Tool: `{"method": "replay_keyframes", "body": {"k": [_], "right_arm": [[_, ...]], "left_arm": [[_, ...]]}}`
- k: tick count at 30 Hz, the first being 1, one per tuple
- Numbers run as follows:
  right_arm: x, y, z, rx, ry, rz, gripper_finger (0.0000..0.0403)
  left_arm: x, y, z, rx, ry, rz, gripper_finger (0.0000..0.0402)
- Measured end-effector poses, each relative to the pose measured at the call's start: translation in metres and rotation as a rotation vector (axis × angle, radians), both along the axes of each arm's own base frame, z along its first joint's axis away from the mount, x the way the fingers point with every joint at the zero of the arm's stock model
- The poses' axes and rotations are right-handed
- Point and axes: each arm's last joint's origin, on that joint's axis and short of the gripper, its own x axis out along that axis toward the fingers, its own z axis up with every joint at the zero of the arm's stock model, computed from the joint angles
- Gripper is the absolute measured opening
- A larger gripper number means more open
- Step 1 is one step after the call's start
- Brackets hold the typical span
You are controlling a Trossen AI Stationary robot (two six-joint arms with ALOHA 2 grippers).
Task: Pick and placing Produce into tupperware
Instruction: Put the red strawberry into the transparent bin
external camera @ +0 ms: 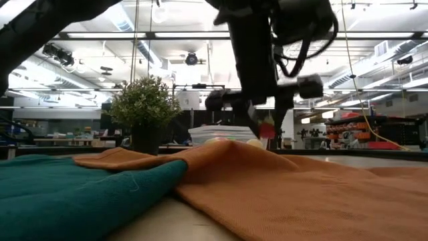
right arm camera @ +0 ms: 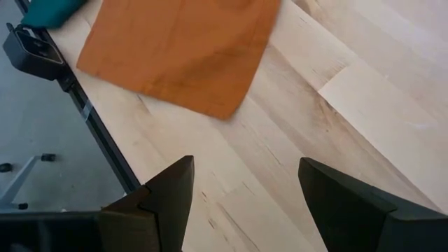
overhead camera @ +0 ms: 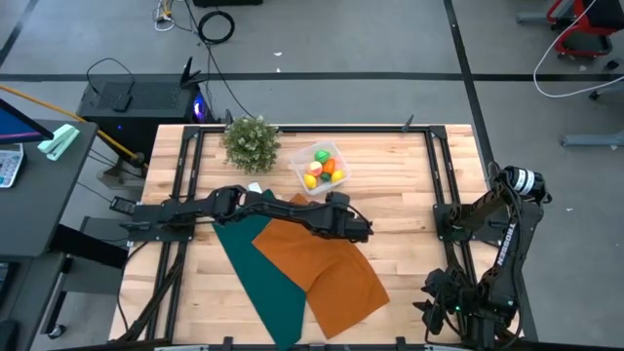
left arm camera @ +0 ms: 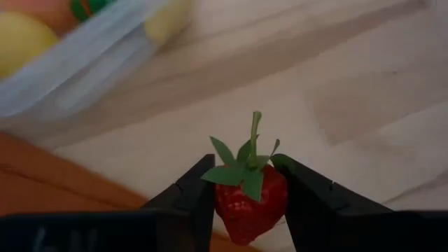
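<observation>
My left gripper [left arm camera: 248,203] is shut on a red toy strawberry [left arm camera: 250,199] with a green leafy stem, above the far edge of the orange cloth [overhead camera: 322,263], just near of the tupperware [overhead camera: 319,169]. The clear tupperware sits on the table's far middle and holds several pieces of produce [overhead camera: 323,168], yellow, green and orange. In the low view the gripper [external camera: 264,127] hangs in front of the box [external camera: 224,134]. My right gripper [right arm camera: 245,203] is open at the table's right near side, over bare wood. My left gripper pinches the strawberry's red body [left arm camera: 241,210] between its two fingers [left arm camera: 192,196], one on each side. The leafy stem end [left arm camera: 245,164] points away from the wrist. The fruit is lifted clear of the table and cloth.
A green cloth [overhead camera: 258,278] lies under the orange one on the near left. A bushy potted plant [overhead camera: 251,141] stands left of the tupperware at the far edge. Dark metal rails [overhead camera: 185,185] run along the table's left and right sides. Bare wood lies right of the cloths.
</observation>
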Motion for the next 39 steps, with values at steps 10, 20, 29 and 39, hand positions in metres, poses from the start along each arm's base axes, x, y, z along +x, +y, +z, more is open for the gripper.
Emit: {"method": "replay_keyframes", "body": {"k": [10,20,29,39], "right_arm": [[0.001,0.0,0.0,-0.004,-0.018,-0.005,0.0224],[0.001,-0.001,0.001,-0.008,-0.048,-0.032,0.0224],[0.01,-0.006,0.001,-0.016,-0.079,-0.085,0.0224],[0.025,-0.013,0.002,-0.035,-0.12,-0.147,0.0224]], "left_arm": [[-0.012,0.019,0.071,0.143,-0.137,0.034,0.0164],[-0.031,0.049,0.135,0.267,-0.178,0.006,0.0137],[-0.047,0.101,0.134,0.211,0.023,-0.019,0.0146],[-0.061,0.173,0.13,0.116,0.127,-0.078,0.0151]]}}
